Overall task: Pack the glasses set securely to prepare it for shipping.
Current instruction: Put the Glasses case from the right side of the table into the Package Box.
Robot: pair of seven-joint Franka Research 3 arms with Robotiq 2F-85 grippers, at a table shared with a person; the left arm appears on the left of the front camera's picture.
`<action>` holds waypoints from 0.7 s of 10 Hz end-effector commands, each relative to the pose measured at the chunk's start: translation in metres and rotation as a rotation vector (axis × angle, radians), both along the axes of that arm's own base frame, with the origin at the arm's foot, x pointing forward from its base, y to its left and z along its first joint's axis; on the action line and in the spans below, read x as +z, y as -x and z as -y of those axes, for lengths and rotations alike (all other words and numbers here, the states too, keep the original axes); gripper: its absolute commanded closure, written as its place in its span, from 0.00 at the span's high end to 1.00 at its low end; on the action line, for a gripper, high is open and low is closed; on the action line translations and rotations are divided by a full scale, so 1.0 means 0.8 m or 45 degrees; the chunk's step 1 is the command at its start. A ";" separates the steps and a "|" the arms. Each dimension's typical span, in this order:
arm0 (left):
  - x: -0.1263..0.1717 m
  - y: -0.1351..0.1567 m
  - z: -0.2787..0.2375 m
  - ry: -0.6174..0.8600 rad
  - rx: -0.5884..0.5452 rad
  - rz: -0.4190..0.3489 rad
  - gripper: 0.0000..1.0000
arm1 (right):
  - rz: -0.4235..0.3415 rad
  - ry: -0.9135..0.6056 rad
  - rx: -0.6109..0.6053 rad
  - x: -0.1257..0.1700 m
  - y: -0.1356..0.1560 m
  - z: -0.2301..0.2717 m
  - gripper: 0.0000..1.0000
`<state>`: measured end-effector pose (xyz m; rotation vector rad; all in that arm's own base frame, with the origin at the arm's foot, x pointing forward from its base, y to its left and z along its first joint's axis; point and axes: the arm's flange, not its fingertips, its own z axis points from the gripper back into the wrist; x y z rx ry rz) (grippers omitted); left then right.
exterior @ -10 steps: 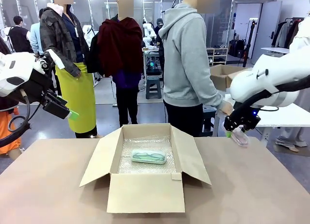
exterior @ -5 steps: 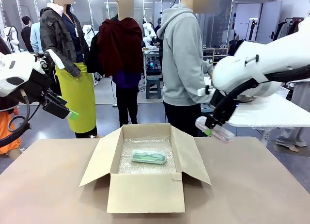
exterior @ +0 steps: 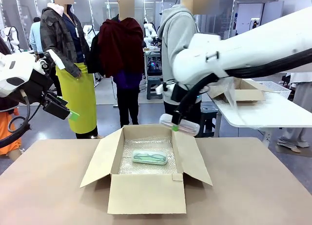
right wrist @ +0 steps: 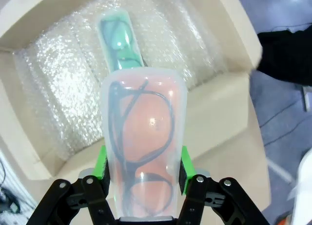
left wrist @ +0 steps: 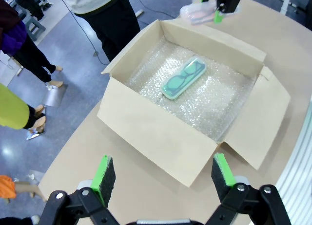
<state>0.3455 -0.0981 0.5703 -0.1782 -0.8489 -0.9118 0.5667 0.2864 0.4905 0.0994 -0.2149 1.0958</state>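
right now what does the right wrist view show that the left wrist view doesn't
Right wrist view: black-framed spectacles inside the pale pinkish translucent case, with the right gripper shut on its long sides. Left wrist view: the left gripper, open and empty, and the open cardboard box with its flaps spread. Both: the mint-green translucent case lying on the bubble-wrap lining inside the box.

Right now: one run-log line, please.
right gripper: shut on pinkish case, over cardboard box rim | left gripper: open, empty | mint-green case: in box, on bubble wrap
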 end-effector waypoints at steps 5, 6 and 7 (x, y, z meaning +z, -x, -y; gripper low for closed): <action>0.001 0.000 -0.002 -0.002 0.000 0.009 1.00 | -0.118 0.171 0.445 -0.057 -0.051 -0.143 0.25; 0.001 0.000 -0.002 -0.002 0.000 0.009 1.00 | -0.148 0.177 0.469 -0.073 -0.047 -0.151 0.25; 0.001 0.000 -0.002 -0.002 0.000 0.009 1.00 | -0.174 0.198 0.487 -0.087 -0.042 -0.154 0.25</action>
